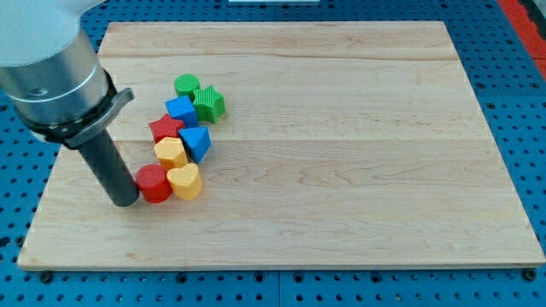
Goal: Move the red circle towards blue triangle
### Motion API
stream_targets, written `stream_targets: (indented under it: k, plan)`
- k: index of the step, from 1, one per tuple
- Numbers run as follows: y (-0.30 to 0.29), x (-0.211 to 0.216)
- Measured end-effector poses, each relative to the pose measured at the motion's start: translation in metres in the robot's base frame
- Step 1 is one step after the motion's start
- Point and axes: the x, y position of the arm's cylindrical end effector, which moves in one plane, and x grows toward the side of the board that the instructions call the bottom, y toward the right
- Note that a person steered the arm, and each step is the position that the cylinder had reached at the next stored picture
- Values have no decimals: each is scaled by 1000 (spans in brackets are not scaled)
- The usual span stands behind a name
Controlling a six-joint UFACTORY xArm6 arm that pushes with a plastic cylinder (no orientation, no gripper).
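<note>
The red circle [154, 182] lies on the wooden board at the lower left, touching a yellow heart [185, 181] on its right. The blue triangle [196, 141] sits just above and to the right of them, next to a yellow hexagon [171, 153]. My tip [124, 201] rests on the board right against the red circle's left side. The dark rod rises from it to the view's upper left.
A red star-like block [165, 129], a blue cube [180, 109], a green circle [187, 85] and a green star-like block [209, 103] form a cluster above the triangle. The board's left edge [51, 179] is close to my tip.
</note>
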Motion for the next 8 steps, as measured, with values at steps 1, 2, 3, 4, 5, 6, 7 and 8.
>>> stream_targets:
  k: [1, 2, 3, 4, 5, 6, 7, 8]
  plan:
    - [6, -5]
    - [-3, -5]
    - [-9, 2]
    - [-8, 3]
    - [-8, 3]
    - [10, 4]
    - [37, 7]
    - [49, 7]
